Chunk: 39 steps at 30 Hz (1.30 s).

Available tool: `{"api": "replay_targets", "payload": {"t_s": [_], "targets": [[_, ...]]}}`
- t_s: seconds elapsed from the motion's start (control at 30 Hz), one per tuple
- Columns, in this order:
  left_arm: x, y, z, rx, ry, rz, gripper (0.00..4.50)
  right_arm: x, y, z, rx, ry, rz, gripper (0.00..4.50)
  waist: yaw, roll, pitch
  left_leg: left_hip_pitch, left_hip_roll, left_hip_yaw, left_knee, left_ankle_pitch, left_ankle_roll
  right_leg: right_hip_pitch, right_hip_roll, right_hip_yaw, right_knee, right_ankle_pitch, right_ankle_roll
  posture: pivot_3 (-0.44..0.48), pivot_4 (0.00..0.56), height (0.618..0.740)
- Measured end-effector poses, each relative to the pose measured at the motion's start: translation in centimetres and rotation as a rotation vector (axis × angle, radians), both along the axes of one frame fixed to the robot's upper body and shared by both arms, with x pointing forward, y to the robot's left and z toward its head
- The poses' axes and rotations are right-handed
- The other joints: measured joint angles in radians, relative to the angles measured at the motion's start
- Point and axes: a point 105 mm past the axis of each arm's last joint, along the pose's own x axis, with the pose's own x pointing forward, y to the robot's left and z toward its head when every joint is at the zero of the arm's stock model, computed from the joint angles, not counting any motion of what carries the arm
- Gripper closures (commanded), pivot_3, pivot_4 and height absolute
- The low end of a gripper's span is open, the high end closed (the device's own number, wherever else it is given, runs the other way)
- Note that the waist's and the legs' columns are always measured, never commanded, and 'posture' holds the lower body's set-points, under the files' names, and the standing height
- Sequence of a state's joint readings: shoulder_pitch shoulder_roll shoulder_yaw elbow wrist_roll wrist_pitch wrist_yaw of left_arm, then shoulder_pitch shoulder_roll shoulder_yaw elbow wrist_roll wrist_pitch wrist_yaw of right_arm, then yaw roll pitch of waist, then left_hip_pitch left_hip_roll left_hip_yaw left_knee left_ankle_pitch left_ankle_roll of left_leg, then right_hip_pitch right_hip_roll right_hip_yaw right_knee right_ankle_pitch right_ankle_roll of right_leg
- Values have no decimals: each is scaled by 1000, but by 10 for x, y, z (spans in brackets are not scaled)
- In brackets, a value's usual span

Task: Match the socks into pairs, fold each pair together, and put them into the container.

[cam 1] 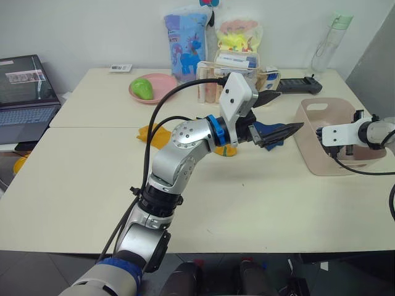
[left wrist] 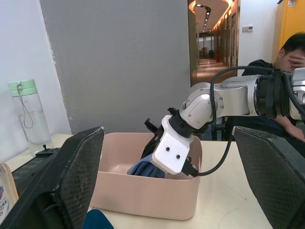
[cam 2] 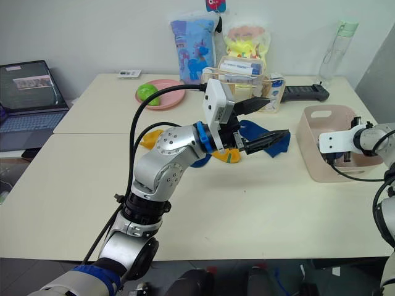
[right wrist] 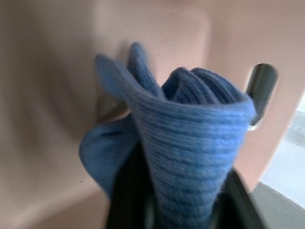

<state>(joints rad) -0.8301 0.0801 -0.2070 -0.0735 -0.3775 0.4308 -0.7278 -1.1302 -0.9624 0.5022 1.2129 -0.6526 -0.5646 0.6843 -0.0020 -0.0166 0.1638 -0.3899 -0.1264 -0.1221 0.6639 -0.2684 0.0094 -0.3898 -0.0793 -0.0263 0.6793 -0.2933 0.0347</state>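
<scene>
where the head views hide it, right gripper clamped on light blue socks inside container; left gripper wide apart, empty

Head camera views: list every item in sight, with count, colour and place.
container: one, pale pink, table's right side.
light blue socks: bunched, inside the container, in the right gripper.
navy socks: two seen, table centre.
mustard yellow socks: count unclear, behind the left arm.
plate: one, pink, far side.
bottle: one, clear, green cap, far right.
laptop: one, far left.
left gripper: open, above a navy sock.
right gripper: inside the container.
</scene>
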Motion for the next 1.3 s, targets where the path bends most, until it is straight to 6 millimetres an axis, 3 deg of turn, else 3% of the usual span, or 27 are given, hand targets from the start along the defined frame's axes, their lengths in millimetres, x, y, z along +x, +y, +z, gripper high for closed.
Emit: {"api": "replay_targets", "payload": {"t_s": [0.23,0.5,0.77,0.93,1.03,1.2,1.3], "targets": [[1,1,0,0,-1,4,0,-4,-2,-3,5,63,-21,103,0,0,0,0,0,1,0,0,0,-1,0,1,0,0,0,0,150,740],[1,1,0,-2,2,-1,0,-12,-2,-2,8,193,-40,42,0,0,0,0,0,2,-1,0,0,-2,1,3,1,0,0,0,150,740],[4,1,0,-5,10,-2,0,-16,4,32,9,253,-39,42,0,0,0,0,0,3,-1,0,0,-3,1,4,1,0,0,0,150,740],[6,5,-2,5,10,2,0,-27,-3,72,30,253,-76,42,0,0,0,-1,0,4,-2,0,0,-6,1,6,1,0,0,0,150,740],[6,7,-4,8,13,5,0,-26,-1,83,48,224,-77,42,0,0,0,-1,0,6,-2,0,0,-6,2,8,2,1,0,0,150,740],[10,12,-5,22,9,24,0,-7,27,96,169,80,9,42,-3,0,0,-1,2,11,-2,0,0,-10,3,13,3,2,1,0,150,740],[17,28,-8,38,6,82,0,14,65,109,405,-128,120,42,-5,0,0,-3,7,14,-2,-1,0,-13,7,15,3,4,-2,0,150,740]]}}
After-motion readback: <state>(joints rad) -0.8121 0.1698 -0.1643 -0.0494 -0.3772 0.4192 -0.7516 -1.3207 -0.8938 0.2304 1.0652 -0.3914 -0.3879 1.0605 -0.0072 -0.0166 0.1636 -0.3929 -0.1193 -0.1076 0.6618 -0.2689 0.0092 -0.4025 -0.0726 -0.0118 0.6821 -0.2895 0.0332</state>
